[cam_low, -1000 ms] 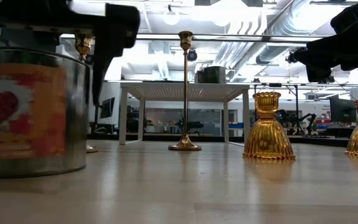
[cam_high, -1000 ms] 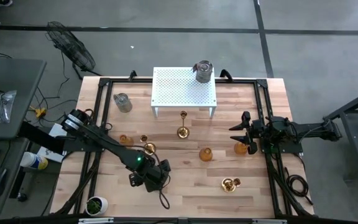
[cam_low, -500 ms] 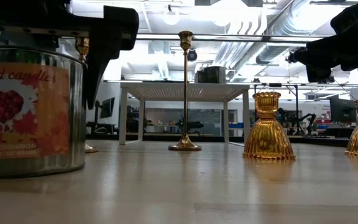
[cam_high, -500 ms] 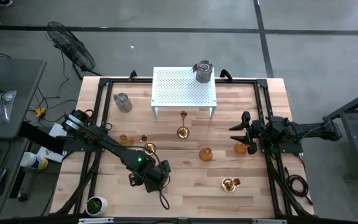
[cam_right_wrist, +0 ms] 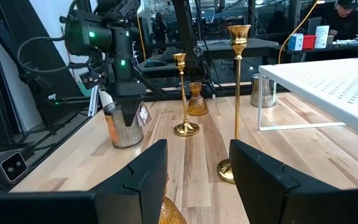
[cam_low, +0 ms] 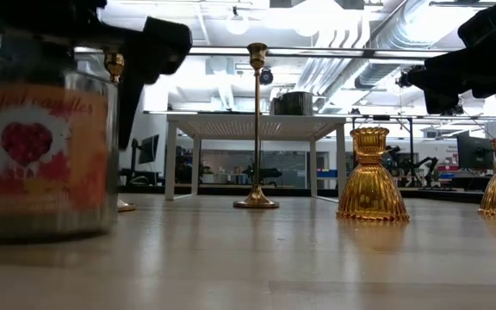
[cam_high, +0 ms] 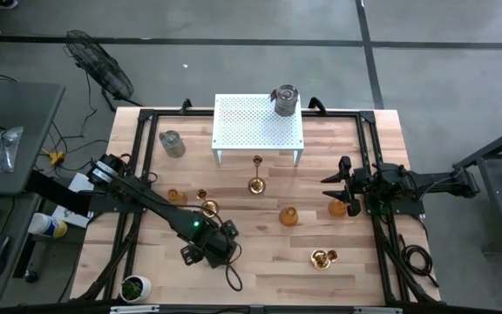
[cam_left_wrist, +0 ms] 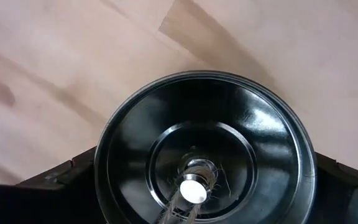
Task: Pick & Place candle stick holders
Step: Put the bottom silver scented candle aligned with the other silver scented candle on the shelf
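High view: the left gripper [cam_high: 206, 250] is at the near-left part of the light wooden table [cam_high: 260, 279], set over a round silver metal candle tin with a red heart label [cam_low: 40, 151]. In the low view the tin's base looks slightly clear of the tabletop, with dark fingers [cam_low: 149, 60] down beside its wall; the left wrist view looks straight down on the tin's black lid, with a small silver knob at its centre, and the fingers flank its rim on both sides, so the jaws are spread wide around the tin and appear to grip it. The right gripper [cam_high: 342, 186] waits at the right side of the table, its jaws partly apart, just above a squat amber-orange glass holder [cam_high: 337, 208]; whether it touches the holder cannot be told. A second amber glass holder [cam_high: 288, 215] stands near the table's middle, and a shiny gold stemmed holder [cam_high: 323, 257] stands toward the near right. A tall slim gold candlestick [cam_high: 256, 180] stands upright just in front of the white perforated metal stand [cam_high: 258, 126], near whose rear edge sits a silver-grey metal tin [cam_high: 285, 99]. Another silver-grey metal tin [cam_high: 172, 143] stands at the far left, with small amber and gold holders [cam_high: 188, 198] between it and the left arm. A small white pot with a green plant [cam_high: 134, 286] sits at the near-left corner.
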Controlling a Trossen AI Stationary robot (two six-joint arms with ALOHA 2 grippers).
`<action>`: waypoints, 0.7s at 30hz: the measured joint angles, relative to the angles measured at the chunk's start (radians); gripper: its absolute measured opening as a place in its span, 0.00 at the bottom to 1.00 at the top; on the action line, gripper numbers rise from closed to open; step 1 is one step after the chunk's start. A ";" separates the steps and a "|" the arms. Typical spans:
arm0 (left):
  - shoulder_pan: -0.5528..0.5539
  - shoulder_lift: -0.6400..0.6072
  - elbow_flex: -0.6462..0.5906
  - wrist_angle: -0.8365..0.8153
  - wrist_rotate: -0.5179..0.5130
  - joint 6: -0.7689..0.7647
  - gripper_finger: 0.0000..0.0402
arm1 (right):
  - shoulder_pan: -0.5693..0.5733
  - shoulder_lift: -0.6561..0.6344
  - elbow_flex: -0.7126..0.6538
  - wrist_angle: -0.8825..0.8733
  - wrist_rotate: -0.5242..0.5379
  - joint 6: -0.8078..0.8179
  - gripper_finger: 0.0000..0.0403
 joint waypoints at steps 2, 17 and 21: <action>0.000 0.000 0.049 -0.057 0.000 -0.061 0.89 | 0.000 0.000 0.000 0.000 0.000 0.000 0.41; 0.093 -0.002 0.549 -0.524 -0.035 -0.423 0.89 | 0.000 0.000 0.000 0.000 0.000 0.000 0.41; 0.145 -0.002 0.713 -0.662 -0.071 -0.457 0.89 | 0.000 0.000 0.000 0.000 0.000 0.000 0.41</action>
